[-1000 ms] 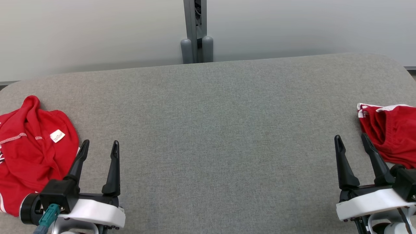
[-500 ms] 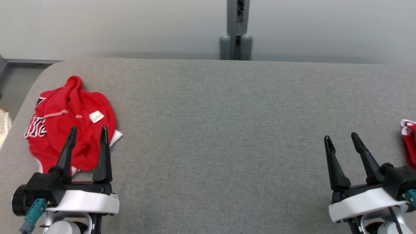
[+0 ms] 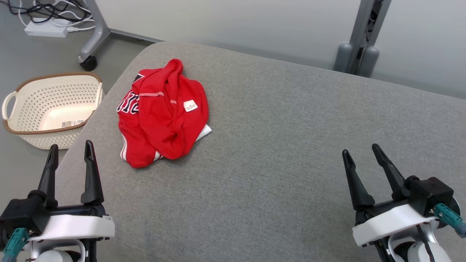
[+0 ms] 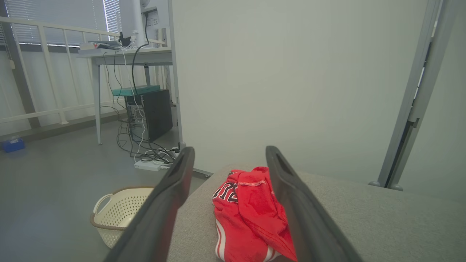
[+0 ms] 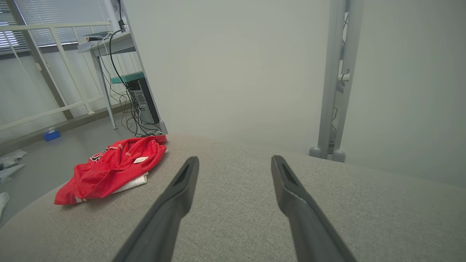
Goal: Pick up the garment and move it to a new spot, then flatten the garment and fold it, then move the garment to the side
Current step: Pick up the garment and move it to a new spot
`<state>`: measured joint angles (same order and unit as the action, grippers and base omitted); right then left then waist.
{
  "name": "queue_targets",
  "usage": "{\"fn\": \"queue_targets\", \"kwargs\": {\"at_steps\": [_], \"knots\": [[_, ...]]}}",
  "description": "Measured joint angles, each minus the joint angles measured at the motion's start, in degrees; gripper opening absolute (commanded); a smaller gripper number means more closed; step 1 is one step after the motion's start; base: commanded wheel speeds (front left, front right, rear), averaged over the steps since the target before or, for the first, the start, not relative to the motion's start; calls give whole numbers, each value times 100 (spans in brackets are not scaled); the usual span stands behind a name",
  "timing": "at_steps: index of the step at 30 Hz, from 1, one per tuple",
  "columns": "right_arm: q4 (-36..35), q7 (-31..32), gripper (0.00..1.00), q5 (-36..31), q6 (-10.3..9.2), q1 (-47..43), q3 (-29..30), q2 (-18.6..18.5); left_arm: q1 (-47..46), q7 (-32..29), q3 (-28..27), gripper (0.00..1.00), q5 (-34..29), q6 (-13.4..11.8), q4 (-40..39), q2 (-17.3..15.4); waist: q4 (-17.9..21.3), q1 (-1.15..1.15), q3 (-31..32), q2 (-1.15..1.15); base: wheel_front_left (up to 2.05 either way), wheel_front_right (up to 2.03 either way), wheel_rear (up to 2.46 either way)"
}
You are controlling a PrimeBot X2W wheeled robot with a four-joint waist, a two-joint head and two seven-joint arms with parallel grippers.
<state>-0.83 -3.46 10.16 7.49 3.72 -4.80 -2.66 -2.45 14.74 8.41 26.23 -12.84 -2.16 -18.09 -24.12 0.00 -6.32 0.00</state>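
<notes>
You have: one red garment (image 3: 164, 112) crumpled on the grey table (image 3: 291, 153); left gripper (image 3: 71, 145), right gripper (image 3: 359, 149), both spread, empty

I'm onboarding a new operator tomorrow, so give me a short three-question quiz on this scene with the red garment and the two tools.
1. True or false: the red garment lies folded flat on the grey table.
2. The basket stands: A) on the table; B) on the floor beside the table; C) under the garment.
3. Fill in: the left tool and right tool both have their jaws ____ and hold nothing.

Key: 1 false, it is a crumpled heap; 2 B; 3 open.
</notes>
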Motion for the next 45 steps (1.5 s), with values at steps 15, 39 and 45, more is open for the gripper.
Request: {"fn": "queue_targets", "kwargs": {"at_steps": [15, 39, 45], "knots": [[177, -8, 100, 69, 0, 86, -207, 0, 68, 9, -94, 100, -76, 60, 4, 87, -62, 0, -29, 0, 0, 0, 0], [179, -9, 100, 74, 0, 465, -403, 1, -2593, -1539, -252, 100, 286, 849, 1686, -790, 763, 0, -703, 0, 0, 0, 0], [220, -63, 100, 140, 0, 626, -444, 2, -2869, -1806, -151, 100, 769, 1289, 3598, -457, 1103, 0, -1068, 0, 0, 0, 0]]}}
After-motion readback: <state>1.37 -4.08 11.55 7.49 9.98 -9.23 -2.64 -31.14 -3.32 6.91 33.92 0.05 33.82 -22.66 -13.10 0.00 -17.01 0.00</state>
